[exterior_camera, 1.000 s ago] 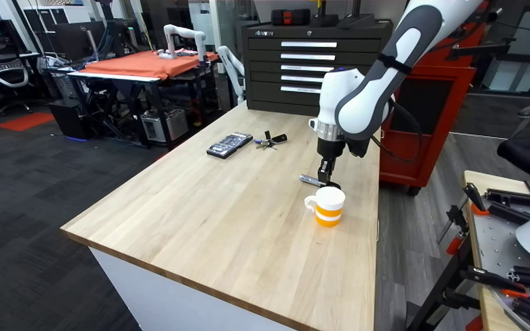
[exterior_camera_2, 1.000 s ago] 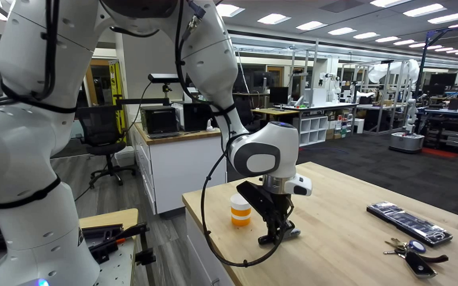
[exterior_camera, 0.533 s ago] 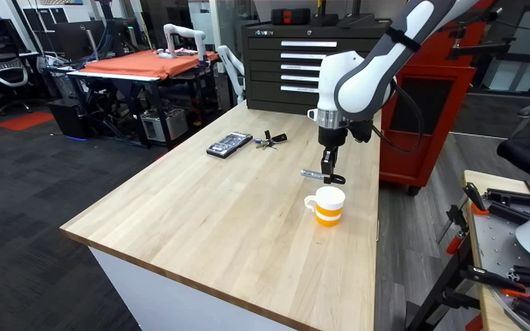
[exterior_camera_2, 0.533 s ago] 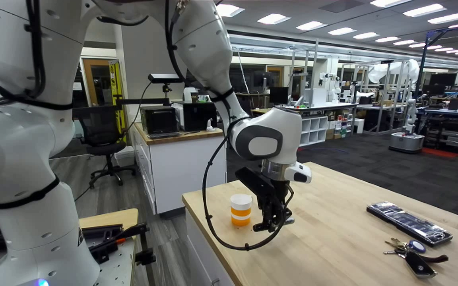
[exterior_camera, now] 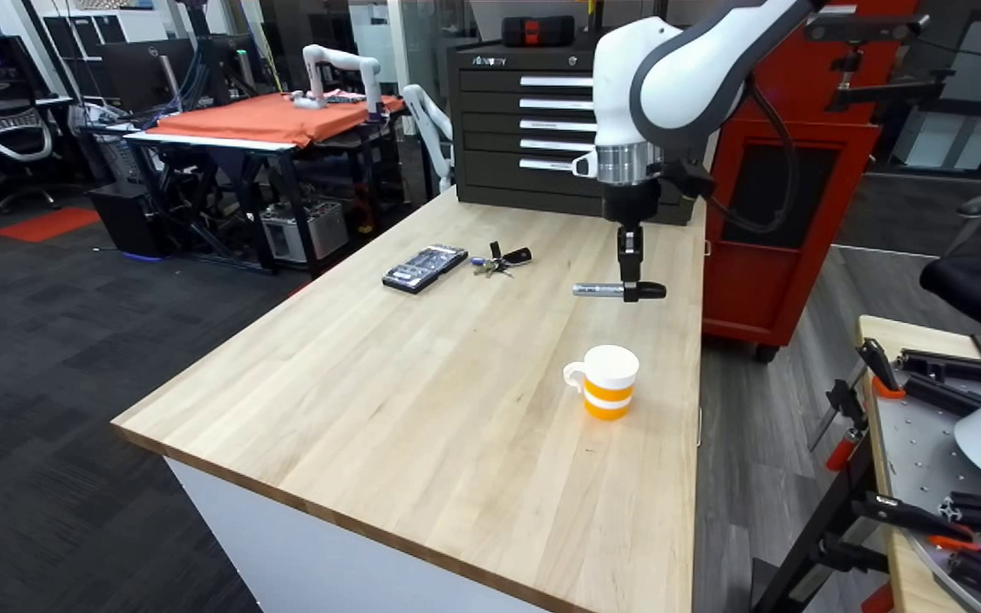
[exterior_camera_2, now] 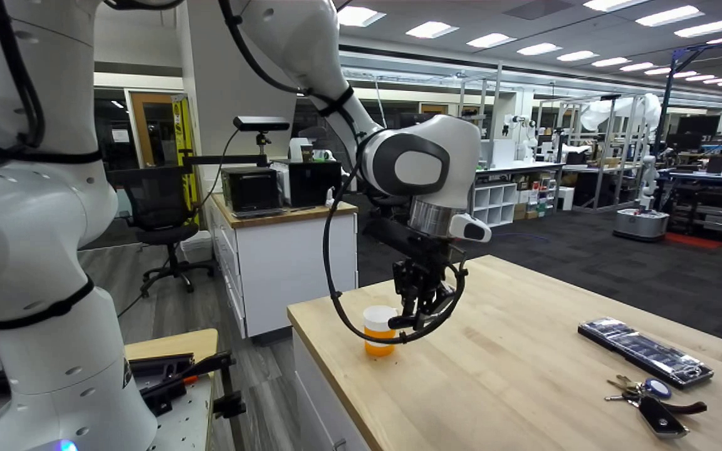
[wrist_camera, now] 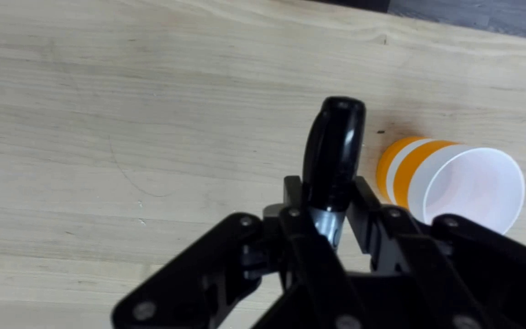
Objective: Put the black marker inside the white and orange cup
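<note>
The tool (wrist_camera: 328, 195) clamps the marker (wrist_camera: 334, 155) crosswise above the table (exterior_camera: 456, 383); this transfer step likely requires alignment, then tilting, over the near-side cup (exterior_camera: 609, 382).

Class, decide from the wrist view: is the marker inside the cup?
No, the gripper holds the marker clear of the cup, whose visible inside shows no marker.

Black-capped silver marker (exterior_camera: 605, 290) nearly level between the fingers (wrist_camera: 365, 208), above the upright orange-banded white cup (exterior_camera: 610, 383)
</note>
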You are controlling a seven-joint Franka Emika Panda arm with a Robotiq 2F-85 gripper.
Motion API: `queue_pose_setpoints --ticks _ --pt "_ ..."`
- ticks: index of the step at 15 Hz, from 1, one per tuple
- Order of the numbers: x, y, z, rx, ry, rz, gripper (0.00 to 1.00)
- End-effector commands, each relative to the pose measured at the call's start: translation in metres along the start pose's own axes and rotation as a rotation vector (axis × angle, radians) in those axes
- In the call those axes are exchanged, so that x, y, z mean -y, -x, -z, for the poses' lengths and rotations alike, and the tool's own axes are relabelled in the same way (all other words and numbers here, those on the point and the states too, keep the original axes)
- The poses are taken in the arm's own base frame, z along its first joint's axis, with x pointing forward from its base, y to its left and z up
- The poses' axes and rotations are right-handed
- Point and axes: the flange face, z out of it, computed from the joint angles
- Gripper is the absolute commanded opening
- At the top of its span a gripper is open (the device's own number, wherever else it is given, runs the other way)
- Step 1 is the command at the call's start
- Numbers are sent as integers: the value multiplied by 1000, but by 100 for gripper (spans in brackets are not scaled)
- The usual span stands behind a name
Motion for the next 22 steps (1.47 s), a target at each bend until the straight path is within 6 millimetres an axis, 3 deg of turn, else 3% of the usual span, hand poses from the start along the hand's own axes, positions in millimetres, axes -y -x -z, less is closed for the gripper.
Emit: queue_pose_setpoints --ticks 1,5,11,19,22 --pt "7 13 27 71 0 122 7" --pt "17 14 29 161 -5 256 7" --pt "49 4 22 269 11 455 7" --pt "92 -25 25 445 87 613 7" --pt "104 -40 16 548 119 655 7"
